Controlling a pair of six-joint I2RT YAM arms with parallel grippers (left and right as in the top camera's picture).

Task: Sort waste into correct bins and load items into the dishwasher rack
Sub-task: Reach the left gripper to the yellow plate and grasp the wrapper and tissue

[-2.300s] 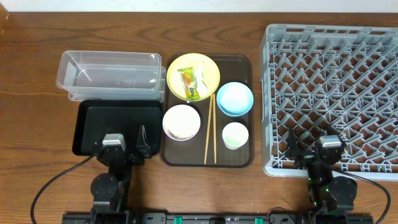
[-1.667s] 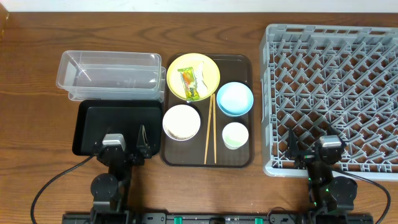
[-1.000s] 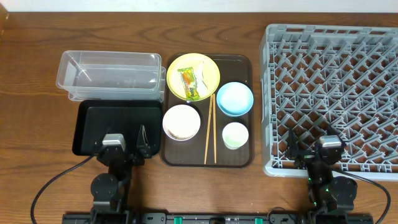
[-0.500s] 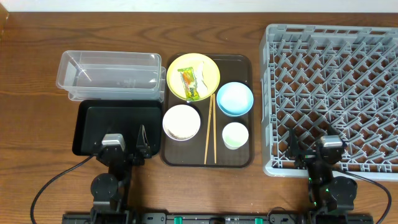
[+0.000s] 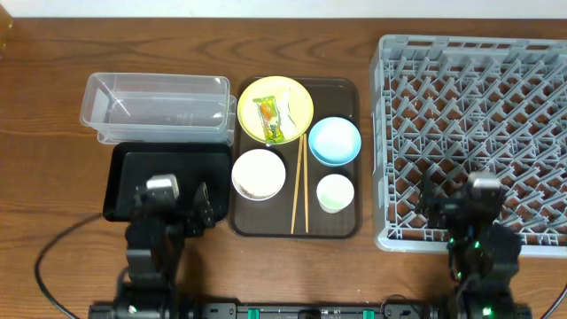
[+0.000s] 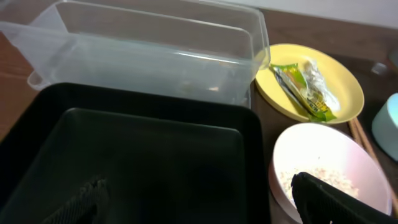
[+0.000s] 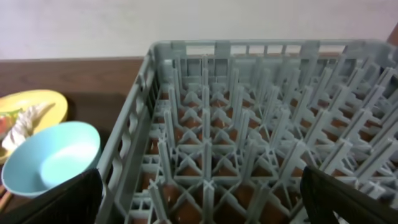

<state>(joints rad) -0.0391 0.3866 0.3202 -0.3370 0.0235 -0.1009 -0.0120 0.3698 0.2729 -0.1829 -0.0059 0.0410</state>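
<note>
The yellow plate (image 5: 252,96) on the brown tray holds the green-and-yellow wrapper (image 5: 268,119) and a crumpled white paper scrap (image 5: 289,106). The white bowl (image 5: 259,174) has rice grains (image 6: 323,177) in it. The light blue bowl (image 5: 334,141), green cup (image 5: 335,192) and chopsticks (image 5: 299,186) lie on the same tray. The clear tub (image 5: 155,108) and black tray (image 5: 168,173) are at the left, the grey rack (image 5: 478,106) at the right. My left gripper (image 5: 174,208) is open over the black tray's near edge. My right gripper (image 5: 478,211) is open over the rack's near edge.
The dark brown serving tray (image 5: 345,226) sits between the bins and the rack. The rack's upright pegs (image 7: 205,118) stand right in front of my right gripper. The clear tub's wall (image 6: 155,56) rises behind the black tray. Bare wood table lies at the far left.
Both wrists have turned slightly from their resting pose. The right one has shifted a little to the right. Nothing on the table has moved.
</note>
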